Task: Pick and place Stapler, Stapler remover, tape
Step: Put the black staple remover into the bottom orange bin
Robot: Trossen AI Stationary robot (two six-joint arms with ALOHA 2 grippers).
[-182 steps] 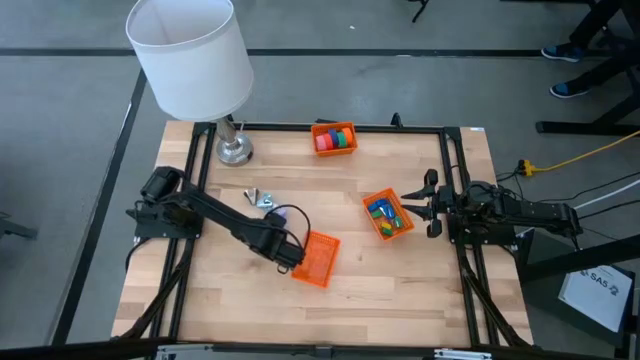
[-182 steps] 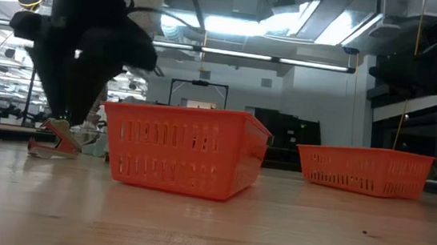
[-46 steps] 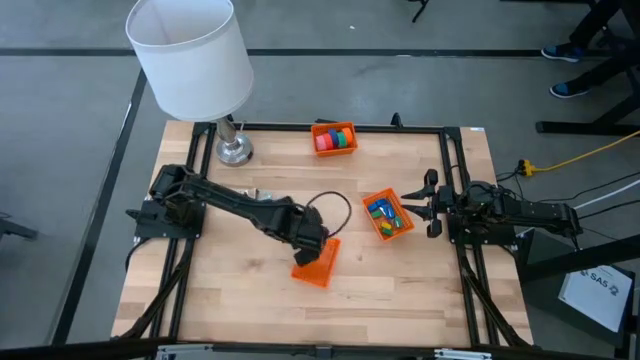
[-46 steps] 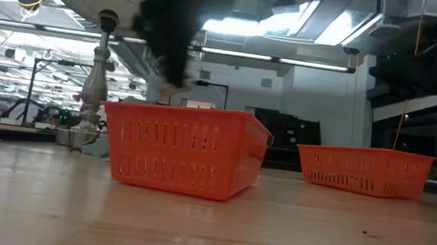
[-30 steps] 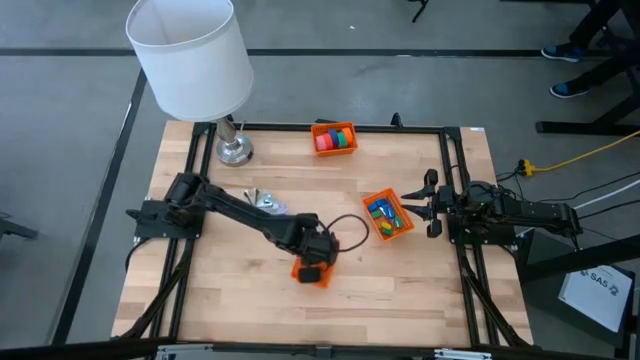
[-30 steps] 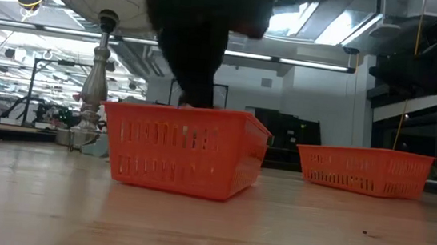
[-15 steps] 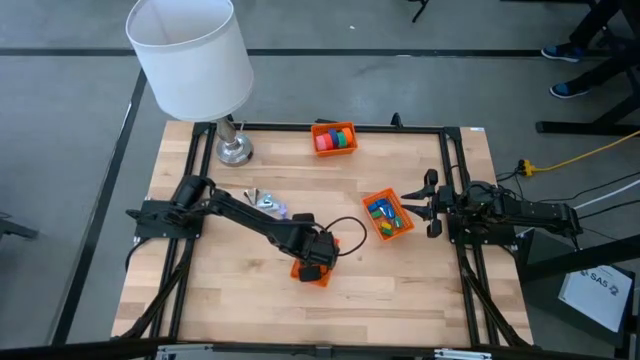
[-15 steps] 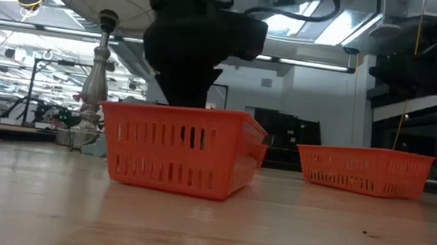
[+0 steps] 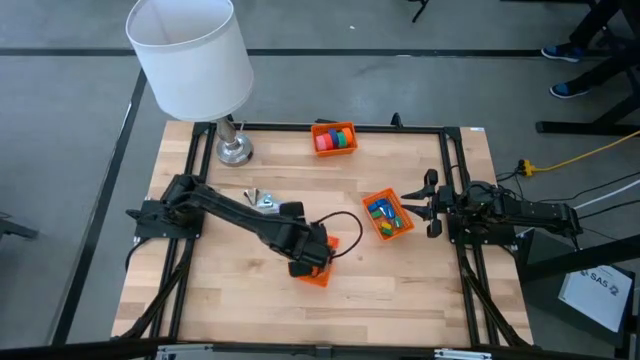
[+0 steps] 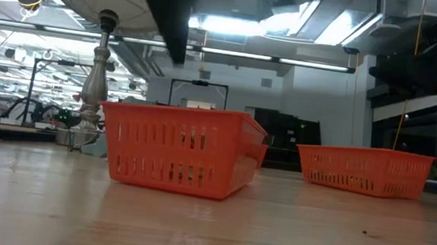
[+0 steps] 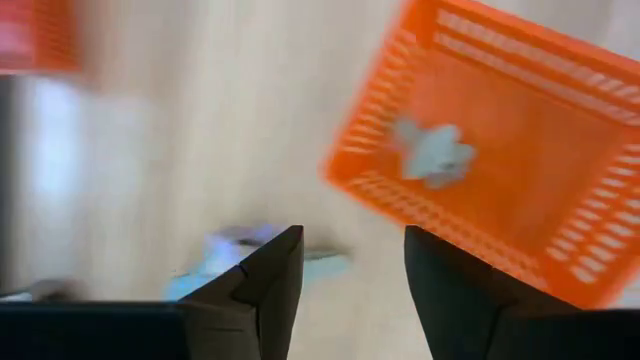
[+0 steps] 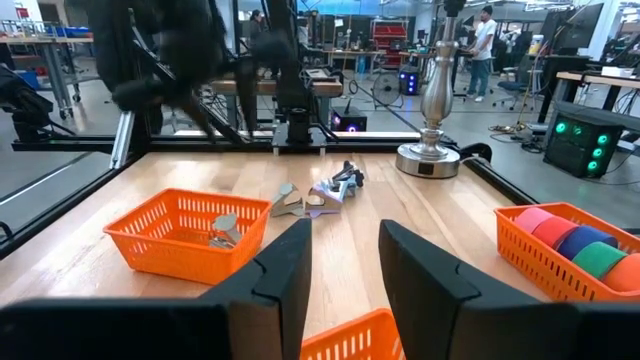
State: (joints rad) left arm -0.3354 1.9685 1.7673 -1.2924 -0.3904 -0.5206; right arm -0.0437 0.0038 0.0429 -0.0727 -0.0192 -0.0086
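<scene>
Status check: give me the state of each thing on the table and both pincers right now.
Left pincer: open, empty, above the table beside the near basket.
Near basket: upright, one grey metal piece inside.
Middle basket: holds small coloured blocks.
Far basket: holds tape rolls.
Loose metal pieces: lying on the table, untouched.
Lamp: upright at the far left corner.
Right pincer: open, empty, waiting at the right edge.
</scene>
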